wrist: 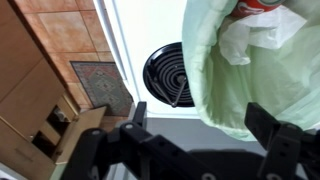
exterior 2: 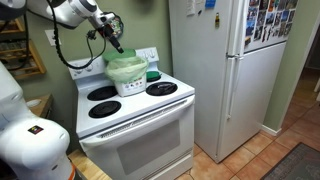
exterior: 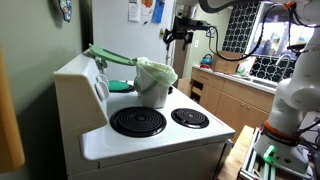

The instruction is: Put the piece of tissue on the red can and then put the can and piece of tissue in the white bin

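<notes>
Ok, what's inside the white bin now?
In the wrist view, the white bin holds the red can, only its edge in frame, with the piece of tissue beside it. The liner covers the bottom; in both exterior views the bin's wall hides the contents.

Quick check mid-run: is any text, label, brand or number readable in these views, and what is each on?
Nothing can be read in any view.
red can: white marking, too blurred to read.
photos and papers on the fridge door: too small to read.
posted sheets behind the stove: too small to read.
</notes>
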Robot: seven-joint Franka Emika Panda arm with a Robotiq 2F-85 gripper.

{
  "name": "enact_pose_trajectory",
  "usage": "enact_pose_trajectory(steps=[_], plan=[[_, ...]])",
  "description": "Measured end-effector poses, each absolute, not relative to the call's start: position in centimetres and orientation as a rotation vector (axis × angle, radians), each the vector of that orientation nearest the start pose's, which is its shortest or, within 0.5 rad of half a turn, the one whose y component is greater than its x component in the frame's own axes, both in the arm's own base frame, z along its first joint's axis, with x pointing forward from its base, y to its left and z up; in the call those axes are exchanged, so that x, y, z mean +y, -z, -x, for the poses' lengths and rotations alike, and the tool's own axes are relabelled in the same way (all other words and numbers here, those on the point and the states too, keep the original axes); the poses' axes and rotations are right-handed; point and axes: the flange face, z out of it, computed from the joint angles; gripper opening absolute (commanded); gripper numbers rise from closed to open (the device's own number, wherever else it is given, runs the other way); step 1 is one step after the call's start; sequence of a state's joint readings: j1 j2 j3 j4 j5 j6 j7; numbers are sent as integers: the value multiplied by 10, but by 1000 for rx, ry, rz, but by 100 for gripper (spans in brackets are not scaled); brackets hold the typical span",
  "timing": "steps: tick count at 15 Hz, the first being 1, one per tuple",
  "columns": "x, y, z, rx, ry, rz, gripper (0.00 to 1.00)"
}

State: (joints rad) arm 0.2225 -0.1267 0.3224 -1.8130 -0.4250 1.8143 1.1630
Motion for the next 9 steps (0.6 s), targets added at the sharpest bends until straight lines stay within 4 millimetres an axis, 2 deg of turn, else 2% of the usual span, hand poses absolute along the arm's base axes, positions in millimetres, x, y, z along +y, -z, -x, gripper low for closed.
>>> enact_pose_trajectory(steps=[2, 9], plan=[[249, -608, -467, 1042, 746, 3159, 100], [248, -607, -467, 1053, 749, 3159, 100]])
